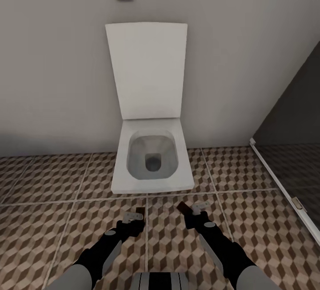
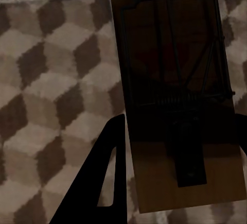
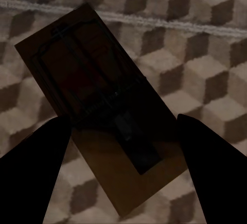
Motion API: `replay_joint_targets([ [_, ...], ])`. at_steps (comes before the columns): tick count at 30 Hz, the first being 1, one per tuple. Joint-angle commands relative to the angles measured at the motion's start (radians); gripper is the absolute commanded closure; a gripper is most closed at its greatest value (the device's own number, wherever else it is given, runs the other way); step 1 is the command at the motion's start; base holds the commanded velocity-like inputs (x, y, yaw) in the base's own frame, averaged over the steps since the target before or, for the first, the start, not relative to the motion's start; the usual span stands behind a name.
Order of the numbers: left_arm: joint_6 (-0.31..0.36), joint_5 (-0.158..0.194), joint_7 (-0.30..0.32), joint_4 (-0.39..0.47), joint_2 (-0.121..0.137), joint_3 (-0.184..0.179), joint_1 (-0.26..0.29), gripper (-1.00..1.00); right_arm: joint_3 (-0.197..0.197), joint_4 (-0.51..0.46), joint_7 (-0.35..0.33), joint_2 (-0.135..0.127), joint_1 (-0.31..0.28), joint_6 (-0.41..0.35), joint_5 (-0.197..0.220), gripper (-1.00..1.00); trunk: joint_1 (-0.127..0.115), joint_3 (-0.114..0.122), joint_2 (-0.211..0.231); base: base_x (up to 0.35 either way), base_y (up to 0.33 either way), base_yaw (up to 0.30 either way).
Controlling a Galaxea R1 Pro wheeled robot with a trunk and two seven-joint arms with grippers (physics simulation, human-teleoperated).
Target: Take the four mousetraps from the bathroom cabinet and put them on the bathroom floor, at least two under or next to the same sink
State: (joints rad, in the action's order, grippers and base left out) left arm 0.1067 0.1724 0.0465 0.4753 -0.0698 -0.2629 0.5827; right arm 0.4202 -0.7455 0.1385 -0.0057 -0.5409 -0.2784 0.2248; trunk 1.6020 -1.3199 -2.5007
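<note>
Bathroom floor [image 1: 53, 236] of brown, beige and white cube-pattern tiles spreads below a pale wall, where a white wall-hung toilet [image 1: 151, 165] sits with its lid raised. At the right edge, a glass shower screen [image 1: 293, 147] runs back along a white frame.

Both black robot arms reach forward and down toward the tiles in front of the toilet. The left gripper [image 1: 134, 216] is clamped on a mousetrap [image 2: 175, 100]; the left wrist view has the tan board, with its dark wire bar and spring, running lengthwise straight out from the fingers [image 2: 98, 183], held above the floor pattern. The right gripper [image 1: 195, 210] grips a second mousetrap [image 3: 100, 110], its long axis angled out from the fingers [image 3: 211, 157], likewise over the tiles.

Each trap lies directly ahead of its own gripper, with floor just beyond it, so setting them down looks like a short lowering and release. No sink or cabinet can be seen, so the robot probably needs to turn first to find the sink
</note>
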Motion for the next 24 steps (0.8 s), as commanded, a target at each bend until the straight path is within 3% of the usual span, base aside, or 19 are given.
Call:
replay_joint_targets([
  [1,0.005,0.008,-0.002,0.002,0.001,-0.003,0.000,1.00,0.005,-0.002,0.005,-0.001,-0.001,-0.004,0.010,1.00,0.000,-0.001,0.000,0.000,0.000,0.000],
  [24,0.005,0.007,-0.002,0.002,0.001,-0.003,0.000,1.00,0.005,-0.002,-0.003,-0.001,-0.001,-0.004,0.009,1.00,0.000,-0.032,0.000,0.000,0.000,0.000],
])
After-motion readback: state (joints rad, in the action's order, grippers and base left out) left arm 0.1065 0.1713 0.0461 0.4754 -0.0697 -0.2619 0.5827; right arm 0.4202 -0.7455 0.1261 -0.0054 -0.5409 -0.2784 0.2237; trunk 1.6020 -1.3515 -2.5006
